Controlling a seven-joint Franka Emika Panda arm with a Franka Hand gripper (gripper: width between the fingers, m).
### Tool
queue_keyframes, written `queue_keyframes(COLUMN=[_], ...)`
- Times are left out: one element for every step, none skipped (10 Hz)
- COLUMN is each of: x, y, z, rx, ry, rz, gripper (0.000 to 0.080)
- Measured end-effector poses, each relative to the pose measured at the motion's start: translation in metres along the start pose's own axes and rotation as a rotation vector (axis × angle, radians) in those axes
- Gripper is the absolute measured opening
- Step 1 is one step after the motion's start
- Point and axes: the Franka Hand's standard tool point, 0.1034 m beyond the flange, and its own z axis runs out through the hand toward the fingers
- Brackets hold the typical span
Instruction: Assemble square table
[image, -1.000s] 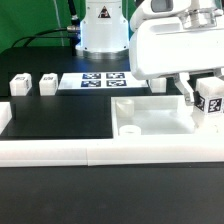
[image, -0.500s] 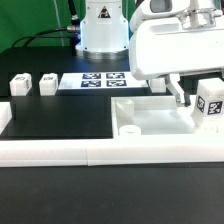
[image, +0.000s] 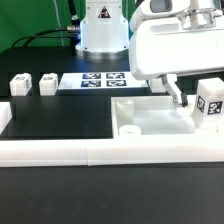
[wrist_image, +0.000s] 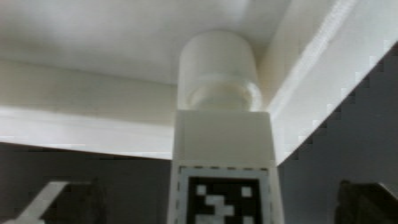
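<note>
The white square tabletop (image: 152, 116) lies on the black mat at the exterior view's right, with a round socket (image: 130, 129) at its near corner. A white tagged leg (image: 210, 101) stands on its right corner. My gripper (image: 200, 98) is open and straddles this leg; one finger (image: 177, 94) stands clear on the exterior view's left of it. In the wrist view the leg (wrist_image: 224, 130) runs up the middle, its round end against the tabletop's corner (wrist_image: 89, 70). The dark fingers (wrist_image: 43, 203) sit apart from it on both sides. Two more legs (image: 19, 84) (image: 47, 82) stand at the far left.
The marker board (image: 100, 80) lies at the back by the robot base (image: 103, 30). White border rails run along the front (image: 90, 151) and the left (image: 5, 116) of the black mat (image: 60, 115).
One second ago the fingers were closed around the leg. They have since spread apart and let it go; the leg stays standing on the tabletop's corner.
</note>
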Motion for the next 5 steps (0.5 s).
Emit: queue_keyframes(x=[0.001, 0.010, 0.022, 0.028, 0.027], y=[0.000, 0.003, 0.008, 0.014, 0.017], z=[0.000, -0.005, -0.012, -0.012, -0.010], rx=[0.001, 0.006, 0.009, 0.005, 0.006], ry=[-0.005, -0.053, -0.096, -0.091, -0.110], rz=[0.000, 0.001, 0.002, -0.001, 0.003], gripper=[0.0649, 0.0649, 0.0649, 0.0649, 0.0649])
